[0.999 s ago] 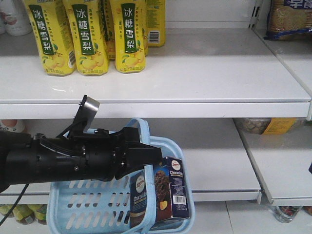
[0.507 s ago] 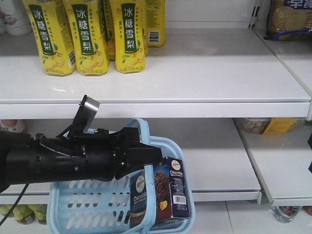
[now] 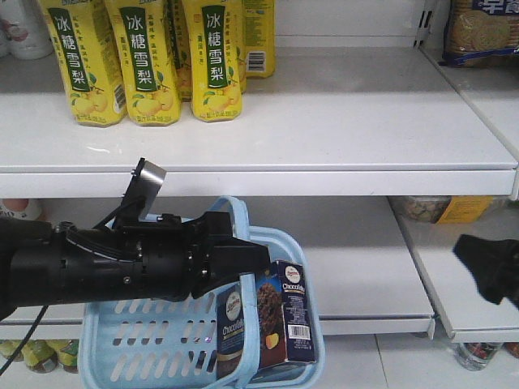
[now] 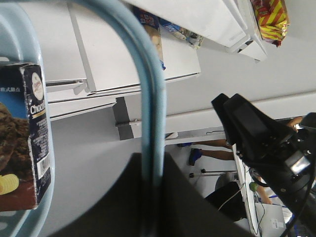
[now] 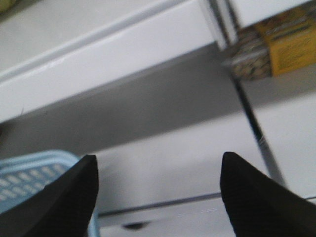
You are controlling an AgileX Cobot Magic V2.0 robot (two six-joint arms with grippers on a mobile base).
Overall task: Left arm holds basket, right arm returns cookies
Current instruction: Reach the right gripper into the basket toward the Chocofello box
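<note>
Chocofello cookie box (image 3: 280, 320): upright in light blue basket (image 3: 130, 336), hoop handle (image 3: 239, 212) pinched by left gripper (image 3: 251, 258); right gripper (image 5: 158, 190), spread and empty, well apart, should descend squarely, straddling the box's narrow sides.
</note>
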